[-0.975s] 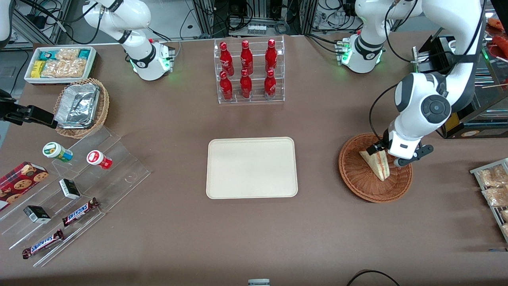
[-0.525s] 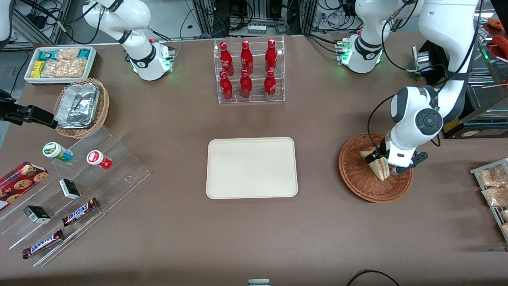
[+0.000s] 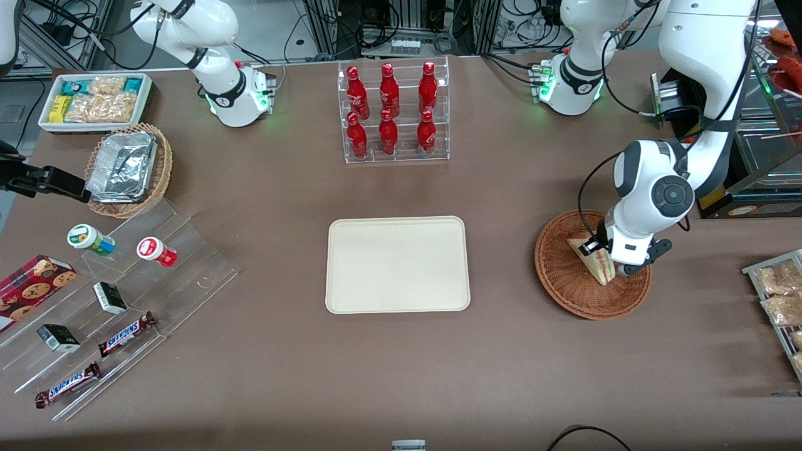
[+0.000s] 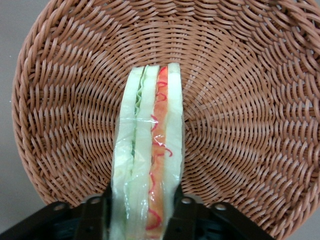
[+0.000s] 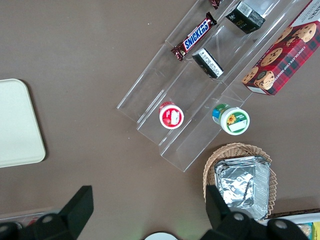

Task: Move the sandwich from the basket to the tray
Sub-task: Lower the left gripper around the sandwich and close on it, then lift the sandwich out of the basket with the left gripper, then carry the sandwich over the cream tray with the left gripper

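Note:
The sandwich (image 3: 599,265), a pale bread wedge with red and green filling in clear wrap, stands on edge in the round reddish-brown wicker basket (image 3: 559,279) toward the working arm's end of the table. My left gripper (image 3: 605,259) is down in the basket, shut on the sandwich. In the left wrist view its black fingers (image 4: 99,212) press against both bread faces of the sandwich (image 4: 150,145), with the basket's woven wall (image 4: 240,125) all around. The cream tray (image 3: 397,264) lies flat at the table's middle, with nothing on it.
A clear rack of red bottles (image 3: 391,113) stands farther from the front camera than the tray. A stepped clear display with snack bars and cups (image 3: 113,294), a foil-tray basket (image 3: 128,169) and a white snack bin (image 3: 95,100) sit toward the parked arm's end. Wrapped snacks (image 3: 780,294) lie beside the basket.
The left gripper came down into the basket around the sandwich and its fingers now clamp it. The sandwich and basket stayed where they were.

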You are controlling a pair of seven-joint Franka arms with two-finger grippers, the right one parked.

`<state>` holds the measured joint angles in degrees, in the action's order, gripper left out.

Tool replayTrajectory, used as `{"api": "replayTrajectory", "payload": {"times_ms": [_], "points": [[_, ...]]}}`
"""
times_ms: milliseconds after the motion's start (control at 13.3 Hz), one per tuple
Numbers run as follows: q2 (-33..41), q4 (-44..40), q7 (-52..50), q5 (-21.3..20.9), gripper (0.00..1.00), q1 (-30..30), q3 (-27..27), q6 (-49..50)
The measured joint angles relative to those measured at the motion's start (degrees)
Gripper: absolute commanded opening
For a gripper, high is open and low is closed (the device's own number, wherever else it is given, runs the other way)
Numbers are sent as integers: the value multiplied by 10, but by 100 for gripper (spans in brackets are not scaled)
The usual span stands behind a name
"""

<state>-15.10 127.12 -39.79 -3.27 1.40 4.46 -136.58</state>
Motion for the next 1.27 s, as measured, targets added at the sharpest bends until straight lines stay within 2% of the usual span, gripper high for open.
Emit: {"api": "replayTrajectory", "payload": {"times_ms": [300,525,1050,1275], "points": [[5,-19,0,-3,0,5,3,41],[16,-53,0,-26,0,32,6,107],[31,-124,0,-30,0,176,13,183],[2,-179,-4,-29,0,239,14,184]]}}
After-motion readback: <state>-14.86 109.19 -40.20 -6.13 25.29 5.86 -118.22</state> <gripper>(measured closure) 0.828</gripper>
